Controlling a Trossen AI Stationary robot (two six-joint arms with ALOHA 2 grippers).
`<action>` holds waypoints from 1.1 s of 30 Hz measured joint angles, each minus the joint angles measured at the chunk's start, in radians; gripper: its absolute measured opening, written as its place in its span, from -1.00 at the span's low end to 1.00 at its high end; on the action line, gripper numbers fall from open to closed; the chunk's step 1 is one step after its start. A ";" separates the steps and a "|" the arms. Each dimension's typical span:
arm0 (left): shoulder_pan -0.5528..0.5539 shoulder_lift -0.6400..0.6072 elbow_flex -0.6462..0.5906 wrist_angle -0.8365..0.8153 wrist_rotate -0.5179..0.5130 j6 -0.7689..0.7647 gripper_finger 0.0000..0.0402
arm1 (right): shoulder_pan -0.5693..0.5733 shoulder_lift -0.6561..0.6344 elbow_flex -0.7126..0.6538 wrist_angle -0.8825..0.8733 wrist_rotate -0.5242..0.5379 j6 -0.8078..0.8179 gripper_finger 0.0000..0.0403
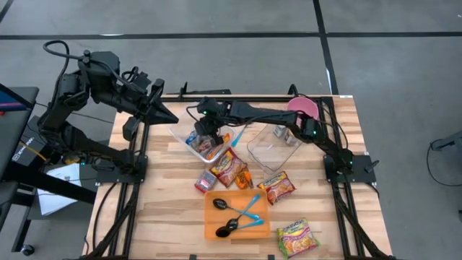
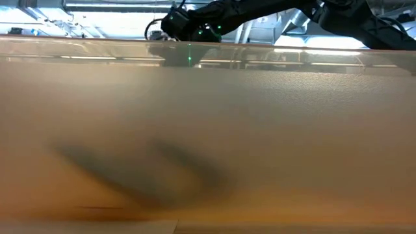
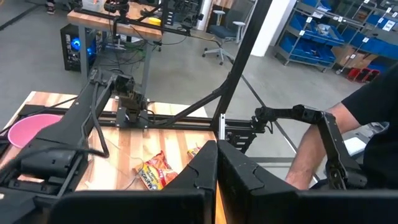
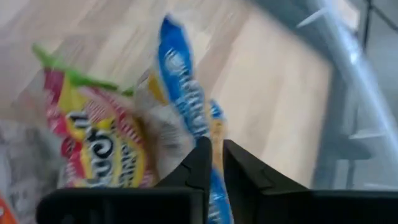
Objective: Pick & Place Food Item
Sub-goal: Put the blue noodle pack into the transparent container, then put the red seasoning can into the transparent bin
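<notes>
Reaching long across the wooden table (image 1: 166, 209) from its right-hand mount, the right arm stretches nearly flat, wrist bent down over a clear plastic bin (image 1: 204, 144) of snack packets. The right gripper (image 1: 205, 135) hangs just above that bin; its wrist view shows the dark fingers (image 4: 200, 163) standing only a sliver apart, with a blue-and-white wrapped packet (image 4: 186, 93) pinched upright between them, beside a red-and-yellow noodle packet (image 4: 102, 146). The left arm waits folded high at the table's far left edge, its left gripper (image 1: 167, 114) closed and empty, pointing toward the bin. More noodle packets (image 1: 229, 167) lie loose near an orange tray (image 1: 249, 217) holding spoons.
</notes>
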 joint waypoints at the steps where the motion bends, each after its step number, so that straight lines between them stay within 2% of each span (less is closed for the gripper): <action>1: 0.000 0.000 0.000 0.000 0.000 0.000 -0.99 | -0.001 -0.001 0.010 0.002 0.000 0.005 -0.77; 10: 0.000 0.000 0.000 0.000 0.014 0.002 -1.00 | -0.004 -0.009 0.128 -0.040 0.022 0.040 -0.43; 15: 0.000 0.000 0.000 0.000 0.014 0.046 -0.99 | 0.002 -0.121 0.103 -0.118 -0.006 0.154 -0.33; 21: 0.000 0.000 0.000 0.000 0.000 0.069 -0.99 | 0.041 -0.280 0.101 -0.291 -0.119 0.378 -0.35; 24: 0.000 0.004 0.000 0.000 -0.006 0.108 -0.99 | 0.082 -0.382 0.103 -0.361 -0.136 0.467 -0.40; 29: 0.000 0.016 -0.001 0.015 -0.014 0.136 -1.00 | 0.176 -0.538 0.103 -0.457 -0.093 0.584 -0.47; 33: 0.000 0.036 -0.001 0.026 -0.033 0.138 -1.00 | 0.261 -0.642 0.103 -0.528 0.010 0.665 -0.52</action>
